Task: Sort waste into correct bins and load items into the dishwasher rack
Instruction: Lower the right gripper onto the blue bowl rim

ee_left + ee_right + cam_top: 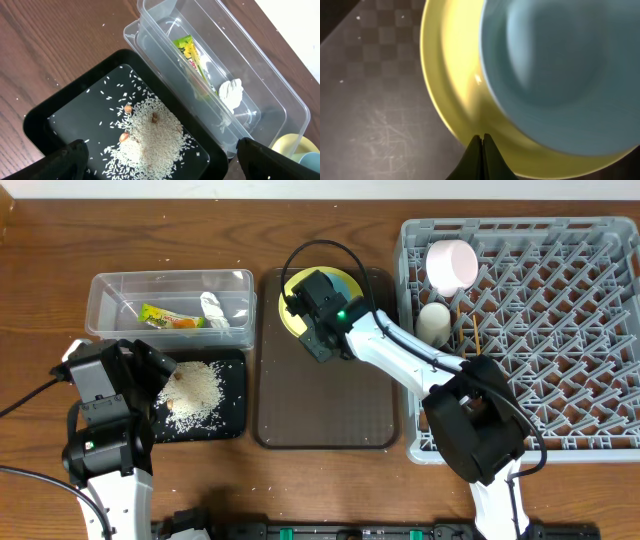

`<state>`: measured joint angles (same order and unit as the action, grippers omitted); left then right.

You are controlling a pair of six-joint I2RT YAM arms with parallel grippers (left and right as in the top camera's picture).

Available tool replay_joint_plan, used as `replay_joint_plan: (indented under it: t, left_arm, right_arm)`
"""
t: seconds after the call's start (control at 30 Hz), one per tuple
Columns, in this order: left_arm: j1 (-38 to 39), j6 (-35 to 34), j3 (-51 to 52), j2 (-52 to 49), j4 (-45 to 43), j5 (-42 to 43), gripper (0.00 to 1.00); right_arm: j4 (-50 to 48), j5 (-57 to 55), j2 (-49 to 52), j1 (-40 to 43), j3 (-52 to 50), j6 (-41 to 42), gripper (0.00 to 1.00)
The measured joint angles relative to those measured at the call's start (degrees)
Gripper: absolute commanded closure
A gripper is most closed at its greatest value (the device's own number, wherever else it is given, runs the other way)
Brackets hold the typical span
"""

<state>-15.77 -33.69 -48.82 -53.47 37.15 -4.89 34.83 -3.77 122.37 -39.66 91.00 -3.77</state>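
Wooden table (300, 490), grey dishwasher rack (560, 380)

One each: plate (447, 85), blue bowl (555, 70), wrapper (189, 52), tissue (231, 93), tub (170, 277), black tray (70, 115), rack (560, 330).

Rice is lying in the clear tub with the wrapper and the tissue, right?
Not quite. The rice is lying in the black tray, not in the clear tub. The left wrist view shows this: the wrapper and the tissue are in the tub, and the rice sits in a pile in the tray beside it.
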Motion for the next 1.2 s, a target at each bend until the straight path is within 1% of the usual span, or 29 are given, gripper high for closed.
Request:
replay_joint_plan:
  t: [0.2, 0.47, 0.6, 0.9, 1.2]
  left_arm:
    - [0.0, 0.0, 0.0, 0.0, 0.0, 0.0, 0.02]
    - [0.0, 0.0, 0.0, 0.0, 0.0, 0.0, 0.02]
    - [0.0, 0.0, 0.0, 0.0, 0.0, 0.0, 0.02]
    - [0.0, 0.0, 0.0, 0.0, 0.0, 0.0, 0.02]
    - [0.0, 0.0, 0.0, 0.0, 0.0, 0.0, 0.02]
  right_arm:
    - [-2.0, -1.0, 0.1, 0.0, -2.6, 0.0, 0.99]
    - [-1.7, -1.2, 0.1, 0.0, -3.0, 0.0, 0.99]
    - [0.7, -0.7, 0.1, 0.0, -3.0, 0.0, 0.99]
    - [9.3, 5.3, 0.1, -0.6, -3.0, 1.0, 0.98]
    - [15.7, 8.2, 0.0, -2.0, -2.3, 2.2, 0.89]
